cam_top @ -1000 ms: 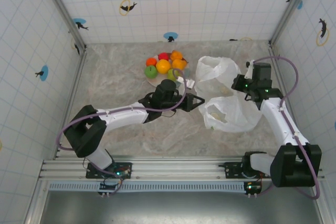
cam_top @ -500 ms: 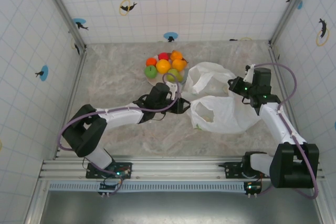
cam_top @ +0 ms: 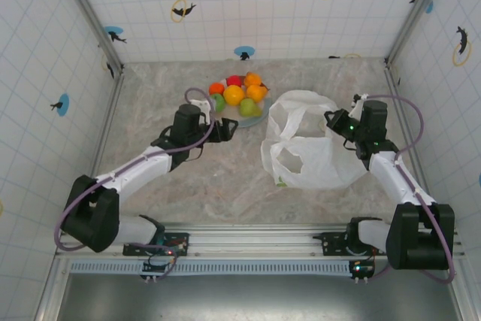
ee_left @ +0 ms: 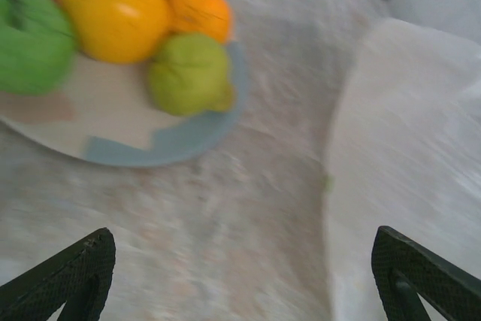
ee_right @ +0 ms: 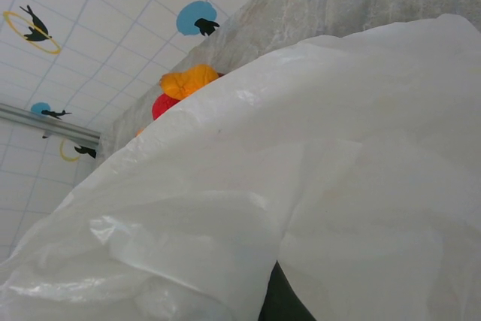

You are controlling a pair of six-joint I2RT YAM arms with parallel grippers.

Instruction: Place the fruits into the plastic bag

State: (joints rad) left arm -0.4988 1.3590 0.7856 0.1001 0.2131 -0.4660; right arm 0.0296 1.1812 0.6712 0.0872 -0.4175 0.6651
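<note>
Three tiled walls [cam_top: 248,5] enclose a marbled tabletop [cam_top: 218,189].

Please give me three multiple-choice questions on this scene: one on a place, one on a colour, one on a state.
1. Where do the fruits lie? A in the bag B on the plate C on the bare table
2. What colour is the bag? A blue B black C white
3. How is the left gripper? A open, empty B shut on a fruit C shut on the bag
Answers: 1 B, piled on the plate; 2 C, white film; 3 A, fingers wide apart, nothing between.
</note>
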